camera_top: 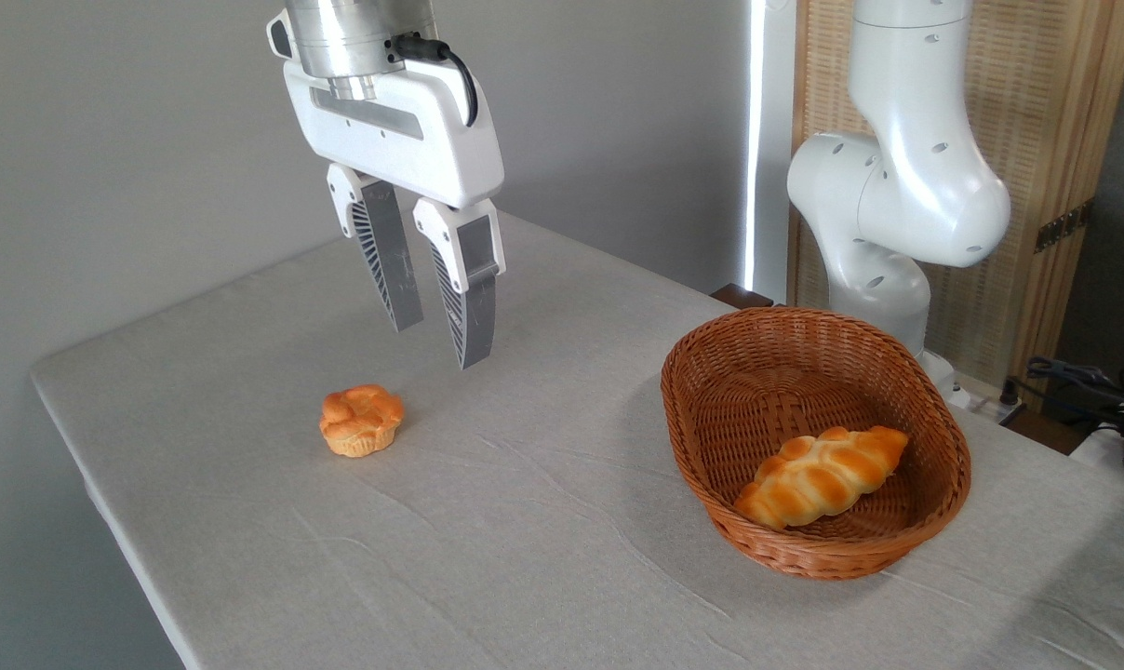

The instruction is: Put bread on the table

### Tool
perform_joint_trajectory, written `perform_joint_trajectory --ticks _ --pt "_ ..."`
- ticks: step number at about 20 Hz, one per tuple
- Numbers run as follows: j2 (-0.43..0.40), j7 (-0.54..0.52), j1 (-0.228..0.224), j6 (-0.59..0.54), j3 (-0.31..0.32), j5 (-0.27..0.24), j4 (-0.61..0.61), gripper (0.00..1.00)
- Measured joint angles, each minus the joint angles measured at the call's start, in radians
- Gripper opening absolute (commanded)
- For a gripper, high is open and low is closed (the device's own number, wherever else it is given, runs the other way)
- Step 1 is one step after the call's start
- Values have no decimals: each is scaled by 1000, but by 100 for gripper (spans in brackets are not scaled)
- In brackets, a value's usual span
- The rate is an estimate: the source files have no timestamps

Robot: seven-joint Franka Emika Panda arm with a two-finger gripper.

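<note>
While claw [439,342] hangs open, empty | bread [361,421] on wrinkled grey table [525,521] | grey wall behind

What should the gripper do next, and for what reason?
Probably lift a little higher and back away. The small bun already sits on the table, outside the basket, and the gripper hangs open and empty above it, touching nothing. The task looks done, so clearing the space seems the sensible small move. The long loaf lies in the basket.
</note>
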Motion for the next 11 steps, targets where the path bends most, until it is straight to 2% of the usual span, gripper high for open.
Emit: perform_joint_trajectory --ticks 11 --pt "0 0 4 0 -20 -13 0 100"
